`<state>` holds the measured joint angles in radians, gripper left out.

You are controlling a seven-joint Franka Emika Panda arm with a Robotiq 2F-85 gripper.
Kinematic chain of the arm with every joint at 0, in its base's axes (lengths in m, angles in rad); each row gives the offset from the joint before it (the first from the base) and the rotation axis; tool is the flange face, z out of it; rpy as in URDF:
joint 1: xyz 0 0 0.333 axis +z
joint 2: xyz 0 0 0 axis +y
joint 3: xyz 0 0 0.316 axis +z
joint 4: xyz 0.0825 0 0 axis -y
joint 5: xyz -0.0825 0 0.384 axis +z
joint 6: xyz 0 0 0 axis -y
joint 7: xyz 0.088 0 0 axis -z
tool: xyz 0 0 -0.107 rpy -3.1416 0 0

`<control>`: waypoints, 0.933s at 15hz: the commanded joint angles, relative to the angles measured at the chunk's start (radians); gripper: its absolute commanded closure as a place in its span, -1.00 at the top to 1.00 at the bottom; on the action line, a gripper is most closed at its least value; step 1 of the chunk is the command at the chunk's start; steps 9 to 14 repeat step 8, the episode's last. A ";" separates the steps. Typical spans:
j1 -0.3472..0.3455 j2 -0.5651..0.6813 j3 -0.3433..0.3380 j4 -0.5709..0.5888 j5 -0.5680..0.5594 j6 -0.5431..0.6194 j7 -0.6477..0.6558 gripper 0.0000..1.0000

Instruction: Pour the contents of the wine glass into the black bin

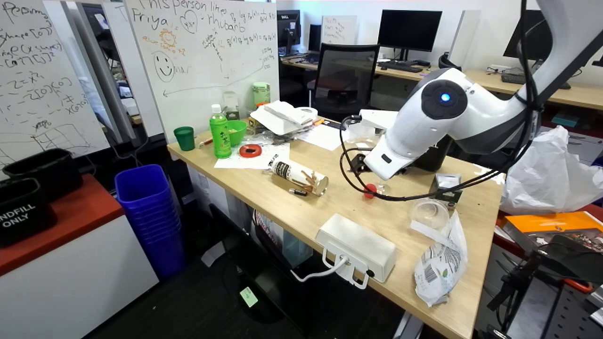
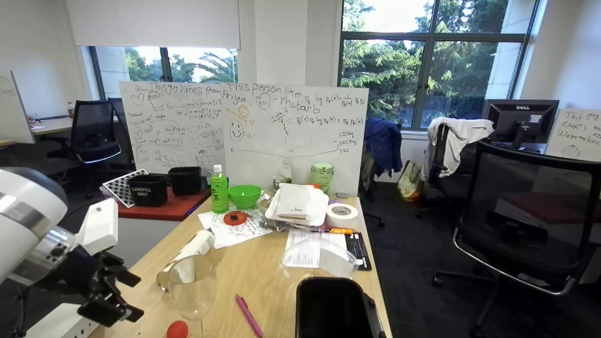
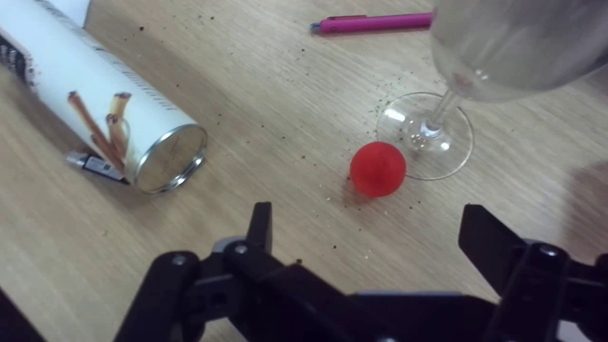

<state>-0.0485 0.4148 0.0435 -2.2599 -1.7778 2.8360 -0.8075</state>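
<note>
Wrist view shows the gripper [image 3: 367,211] with its fingers spread wide, over the tabletop [image 3: 266,128] and apart from the wine glass [image 3: 513,57]. The glass stands upright, with a red ball [image 3: 377,169] just beside its foot and a pink pen [image 3: 380,23] lying near. Beyond the ball, away from the glass, a white tube [image 3: 104,90] lies on its side, metal-rimmed end nearest the ball. In an exterior view the black bin [image 2: 328,307] is near the glass, the pen lying between the two. Farther down the tabletop, a green bottle [image 2: 219,193] stands beside a green bowl [image 2: 245,197], with a red lid [image 2: 235,217] on paper [image 2: 244,234] close by.
</note>
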 commanded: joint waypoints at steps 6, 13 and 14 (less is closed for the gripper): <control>0.001 -0.019 -0.020 0.003 -0.076 0.118 0.042 1.00; 0.003 -0.018 -0.020 0.003 -0.076 0.117 0.041 1.00; 0.003 -0.018 -0.020 0.003 -0.076 0.117 0.041 1.00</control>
